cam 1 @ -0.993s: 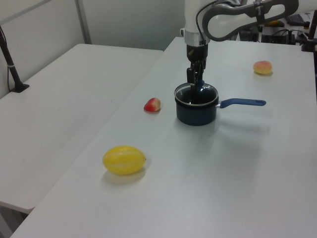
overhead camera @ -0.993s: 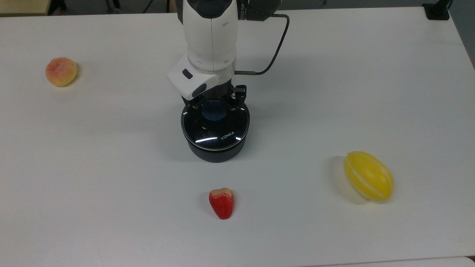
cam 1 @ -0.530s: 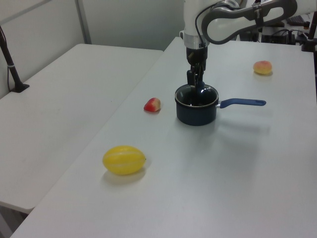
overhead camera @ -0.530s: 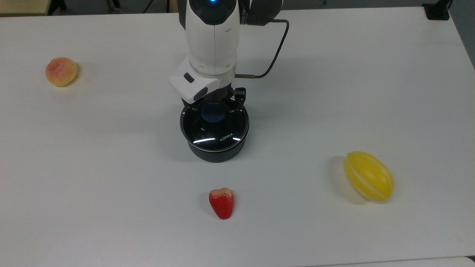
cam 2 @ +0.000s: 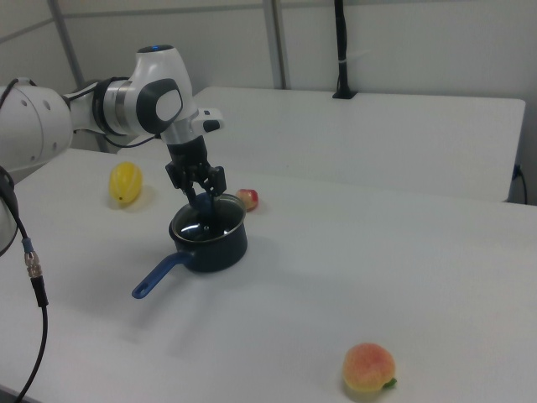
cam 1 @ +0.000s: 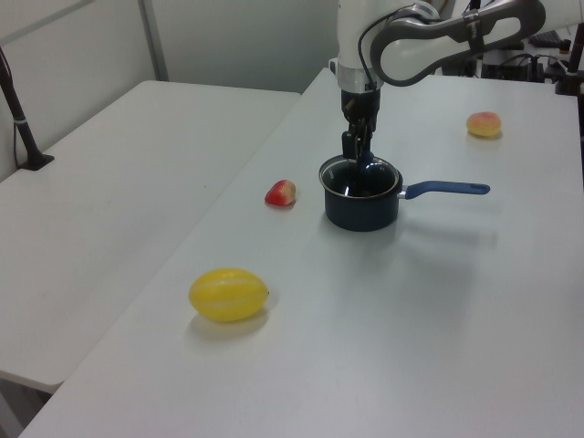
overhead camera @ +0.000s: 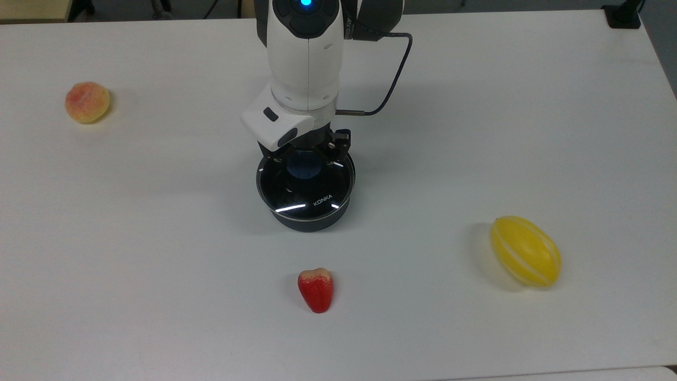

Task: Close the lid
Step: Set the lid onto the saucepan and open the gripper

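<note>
- gripper (overhead camera: pixel 305 155) is clamped on the blue knob (overhead camera: pixel 303 165) of the lid (overhead camera: pixel 305 186)
- lid sits over the pan (cam 1: pixel 362 206), a bit tilted in the right view
- red fruit (overhead camera: pixel 316 289) lies nearby on the table (overhead camera: pixel 158 238)

Open table (overhead camera: pixel 158 222) all round saucepan (cam 1: pixel 362 208); red fruit (overhead camera: pixel 316 289) near its front in the top view, blue handle (cam 1: pixel 445 189) juts sideways, yellow melon (overhead camera: pixel 525 258) well apart.
</note>
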Controlling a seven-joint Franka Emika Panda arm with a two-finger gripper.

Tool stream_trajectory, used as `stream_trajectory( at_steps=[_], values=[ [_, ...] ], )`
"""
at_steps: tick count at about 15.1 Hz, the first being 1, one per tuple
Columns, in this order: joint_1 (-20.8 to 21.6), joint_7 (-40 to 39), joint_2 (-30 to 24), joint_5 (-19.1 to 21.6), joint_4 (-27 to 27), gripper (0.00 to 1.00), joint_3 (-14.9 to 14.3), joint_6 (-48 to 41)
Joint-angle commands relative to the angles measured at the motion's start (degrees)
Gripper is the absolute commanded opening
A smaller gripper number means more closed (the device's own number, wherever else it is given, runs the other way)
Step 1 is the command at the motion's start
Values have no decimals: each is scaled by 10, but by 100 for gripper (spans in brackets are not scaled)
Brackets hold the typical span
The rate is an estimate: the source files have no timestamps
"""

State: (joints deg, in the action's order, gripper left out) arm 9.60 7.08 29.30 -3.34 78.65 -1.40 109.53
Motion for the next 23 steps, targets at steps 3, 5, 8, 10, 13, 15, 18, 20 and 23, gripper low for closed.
stream_trajectory(
  at_steps=[3,5,8,10,13,15,18,20,23],
  values=[
    [7,5,-14,-10,15,0,-1,7],
    [7,5,-14,-11,16,0,-1,6],
    [6,5,-15,-11,21,0,9,1],
    [7,5,-15,-11,24,0,10,1],
    [7,6,-16,-12,30,1,11,-1],
    [5,10,-16,-11,35,26,11,0],
    [5,12,-17,-11,42,95,12,5],
    [3,12,-26,-10,43,100,12,5],
    [2,13,-70,-6,58,100,12,-2]
  ],
)
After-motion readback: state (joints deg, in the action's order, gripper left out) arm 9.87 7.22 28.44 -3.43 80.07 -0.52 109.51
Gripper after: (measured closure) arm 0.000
